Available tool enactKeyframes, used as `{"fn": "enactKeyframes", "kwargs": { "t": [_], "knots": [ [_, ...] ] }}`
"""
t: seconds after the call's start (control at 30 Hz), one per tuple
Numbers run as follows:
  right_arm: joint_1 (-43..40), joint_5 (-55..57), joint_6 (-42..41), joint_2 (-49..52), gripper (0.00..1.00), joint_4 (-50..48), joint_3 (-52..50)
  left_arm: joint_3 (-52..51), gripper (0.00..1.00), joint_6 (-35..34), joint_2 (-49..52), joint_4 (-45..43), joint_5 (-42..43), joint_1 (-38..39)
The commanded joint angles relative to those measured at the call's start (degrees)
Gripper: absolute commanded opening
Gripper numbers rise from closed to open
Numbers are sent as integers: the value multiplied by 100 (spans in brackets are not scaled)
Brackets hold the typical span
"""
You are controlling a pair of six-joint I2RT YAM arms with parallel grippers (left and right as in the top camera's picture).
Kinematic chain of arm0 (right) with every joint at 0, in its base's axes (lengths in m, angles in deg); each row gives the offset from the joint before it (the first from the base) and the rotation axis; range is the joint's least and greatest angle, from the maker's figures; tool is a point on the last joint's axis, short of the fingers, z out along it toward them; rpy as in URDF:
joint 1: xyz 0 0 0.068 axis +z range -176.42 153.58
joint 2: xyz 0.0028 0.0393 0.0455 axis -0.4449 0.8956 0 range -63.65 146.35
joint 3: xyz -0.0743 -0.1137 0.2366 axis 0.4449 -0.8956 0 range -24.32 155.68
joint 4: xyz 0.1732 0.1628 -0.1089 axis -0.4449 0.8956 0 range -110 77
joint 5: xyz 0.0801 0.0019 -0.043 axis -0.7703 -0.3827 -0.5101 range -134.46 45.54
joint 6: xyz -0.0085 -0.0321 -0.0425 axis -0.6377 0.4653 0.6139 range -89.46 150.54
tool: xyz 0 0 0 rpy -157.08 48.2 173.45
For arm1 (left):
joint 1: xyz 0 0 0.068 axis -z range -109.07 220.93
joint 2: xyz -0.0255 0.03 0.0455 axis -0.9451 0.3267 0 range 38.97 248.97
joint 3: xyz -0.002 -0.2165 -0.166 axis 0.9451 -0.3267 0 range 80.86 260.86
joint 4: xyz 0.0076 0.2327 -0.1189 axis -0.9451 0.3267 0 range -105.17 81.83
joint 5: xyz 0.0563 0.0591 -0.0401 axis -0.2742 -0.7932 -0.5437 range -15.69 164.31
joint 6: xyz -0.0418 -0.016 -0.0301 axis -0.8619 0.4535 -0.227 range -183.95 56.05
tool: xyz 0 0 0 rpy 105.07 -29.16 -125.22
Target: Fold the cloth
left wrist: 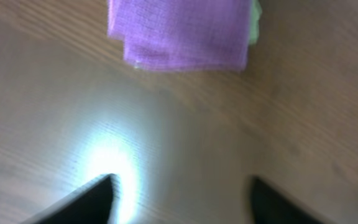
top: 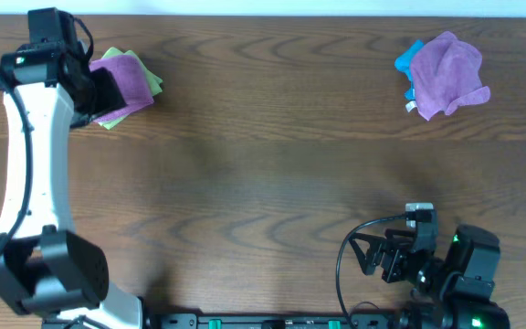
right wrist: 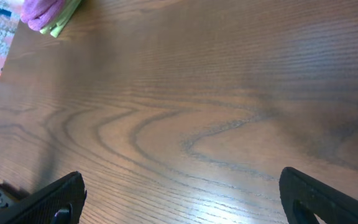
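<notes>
The lilac-purple cloth (top: pixel 128 80) lies folded at the table's far left, on top of a light-green folded cloth (top: pixel 156 84). In the left wrist view it (left wrist: pixel 179 31) fills the top middle, with a green edge (left wrist: pixel 255 18) at its right. My left gripper (top: pixel 101 93) is beside the stack; its fingers (left wrist: pixel 182 199) are open and empty over bare wood, short of the cloth. My right gripper (top: pixel 374 256) is open and empty near the front right edge, far from the cloth. In the right wrist view (right wrist: pixel 182 193) the stack (right wrist: pixel 39 12) shows in the top left corner.
A second purple cloth (top: pixel 447 73) is bunched with a blue one (top: pixel 410 59) at the far right. The brown wooden table (top: pixel 263 174) spans the view. A black cable (top: pixel 354 242) loops by the right arm.
</notes>
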Motion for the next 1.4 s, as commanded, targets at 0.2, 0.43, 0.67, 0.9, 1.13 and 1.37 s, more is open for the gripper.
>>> {"fn": "enactKeyframes", "kwargs": {
  "t": [0.2,0.43,0.67,0.9,1.13,1.37],
  "knots": [
    [-42,-59,-24,-28,99,11,-33,90,96,221,-662,1574,-490,-31],
    [-42,-59,-26,-28,99,11,-33,81,95,293,-990,2184,-409,-17],
    [-42,-59,-24,-28,99,11,-33,-352,95,350,-2444,2046,-625,-20],
    [-42,-59,-26,-28,99,11,-33,-2649,95,570,-4461,632,-317,-17],
    [-42,-59,-24,-28,99,11,-33,-5112,96,627,-6876,-925,168,190],
    [-42,-59,-24,-28,99,11,-33,-6467,96,874,-8323,-1506,181,334]
  ]
}}
